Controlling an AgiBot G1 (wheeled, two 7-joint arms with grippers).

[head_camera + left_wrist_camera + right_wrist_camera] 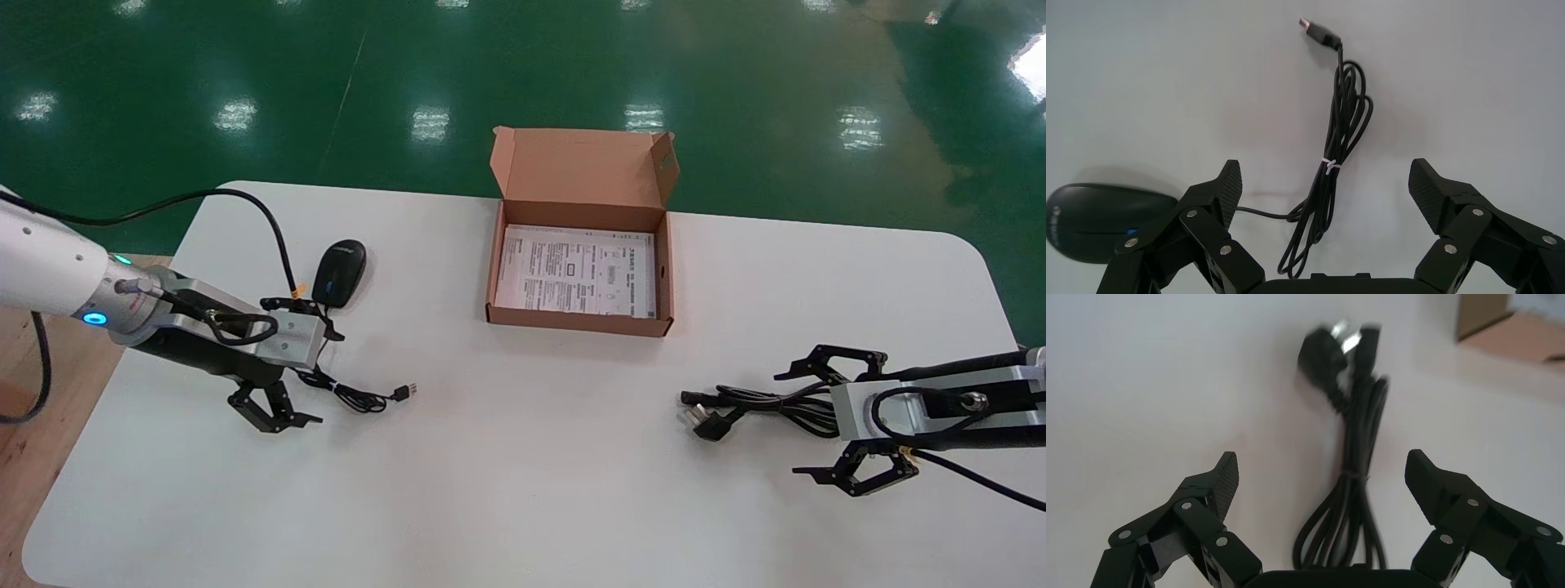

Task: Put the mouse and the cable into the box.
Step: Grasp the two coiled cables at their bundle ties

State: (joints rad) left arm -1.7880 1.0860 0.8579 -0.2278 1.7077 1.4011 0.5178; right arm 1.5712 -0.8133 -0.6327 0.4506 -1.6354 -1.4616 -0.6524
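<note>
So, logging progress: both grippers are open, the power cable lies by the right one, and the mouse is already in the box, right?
No: the head view shows the mouse on the table beside the left gripper, outside the box. The rest holds.

- The table [523,490] is shown in plain white.
- The floor [245,65] is seen in glossy deep green, dotted with white light reflections.
- The box [582,167] is shown in plain brown cardboard.
- The sheet [576,269] is white, covered with fine black print.
- The mouse [339,271] is seen in black, marked with a small blue spot.
- The cord [1340,116] is black, banded by a white tie [1330,165].
- The power cable [768,400] is shown in solid black.
- The left gripper [327,377] and right gripper [786,423] are coloured black, studded with silver rivets.
- The pads [1229,184] are patterned with a fine woven texture.
- The left arm [41,261] is seen in white, ringed near the wrist by a light-blue glow.
</note>
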